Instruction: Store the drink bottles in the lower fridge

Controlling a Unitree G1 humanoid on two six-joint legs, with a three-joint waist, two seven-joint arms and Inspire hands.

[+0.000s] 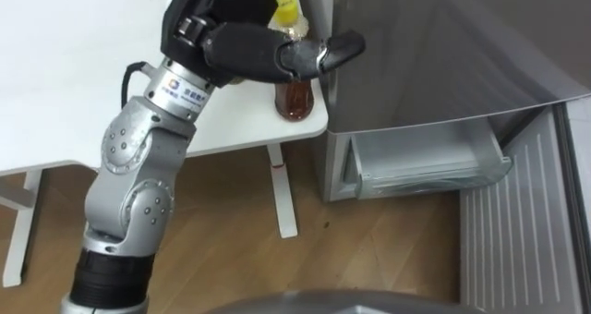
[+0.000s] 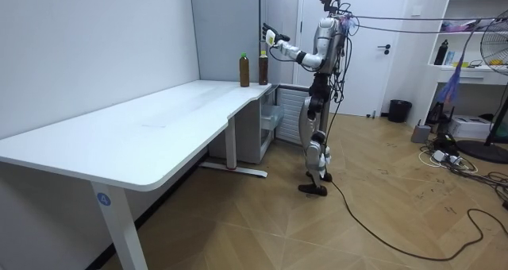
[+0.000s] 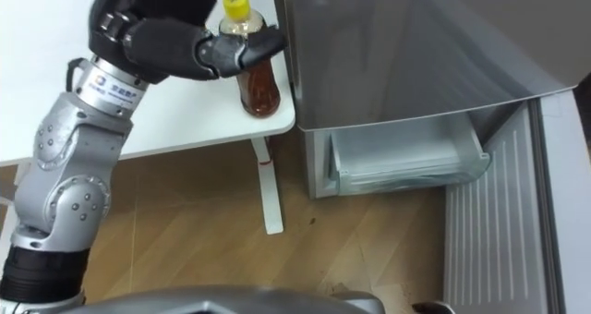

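- At eleven o'clock we see our left hand (image 1: 249, 51), fingers loosely apart, gripping nothing.
- Beneath it, a tea bottle (image 1: 295, 97) stands on the desk (image 1: 74, 74) corner.
- At three o'clock, the lower fridge (image 1: 425, 162) is open.

Wrist by left hand (image 1: 268, 51): a small round mark and a line of tiny print, too small to read.
Table leg (image 2: 116, 226): a round blue sticker (image 2: 103, 198) with a white mark, too small to read.
Bottle (image 3: 259, 83): no words can be read on it.
Words or numbers that can be read: none.
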